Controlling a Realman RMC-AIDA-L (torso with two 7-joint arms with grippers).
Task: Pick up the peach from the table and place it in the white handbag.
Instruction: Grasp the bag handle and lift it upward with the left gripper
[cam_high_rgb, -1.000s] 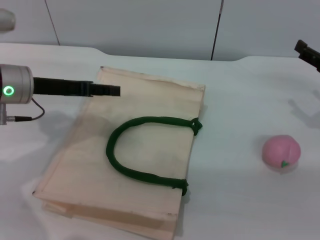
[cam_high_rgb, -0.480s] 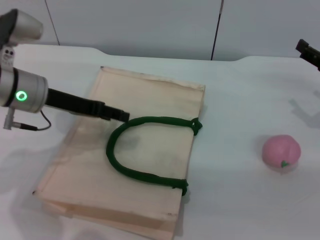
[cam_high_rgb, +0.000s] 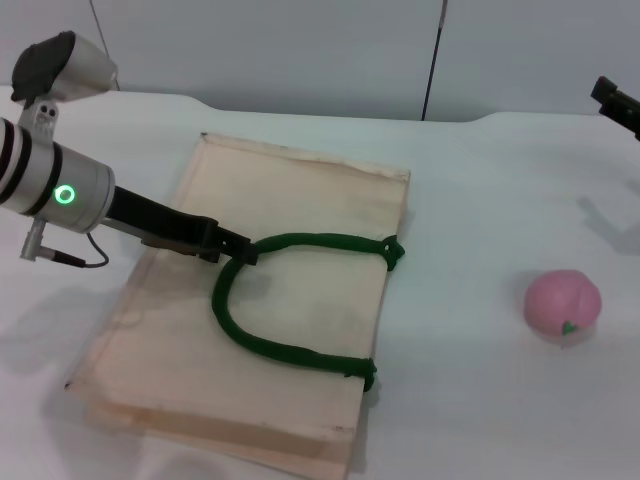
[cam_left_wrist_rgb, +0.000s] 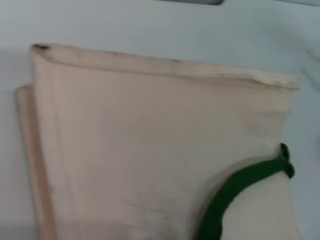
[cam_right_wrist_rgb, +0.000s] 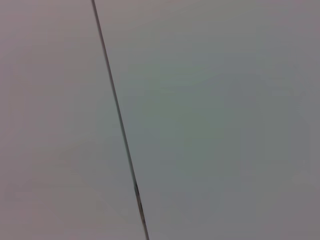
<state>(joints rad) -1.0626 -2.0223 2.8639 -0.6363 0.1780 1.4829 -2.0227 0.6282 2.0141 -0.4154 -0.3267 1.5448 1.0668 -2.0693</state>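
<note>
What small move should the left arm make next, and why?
Probably close on the green handle and lift it a little. The left gripper is at that handle's bend, the white handbag lies flat and closed on the table, and the peach sits untouched off to the right, so the bag likely needs opening first.

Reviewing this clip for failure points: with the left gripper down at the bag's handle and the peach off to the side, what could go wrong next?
The left gripper is at the green handle, where the white handbag lies flat and closed; a poor grip may drag the bag instead of opening it. The peach sits loose on the table and might roll if nudged. The right gripper is at the frame edge.
</note>
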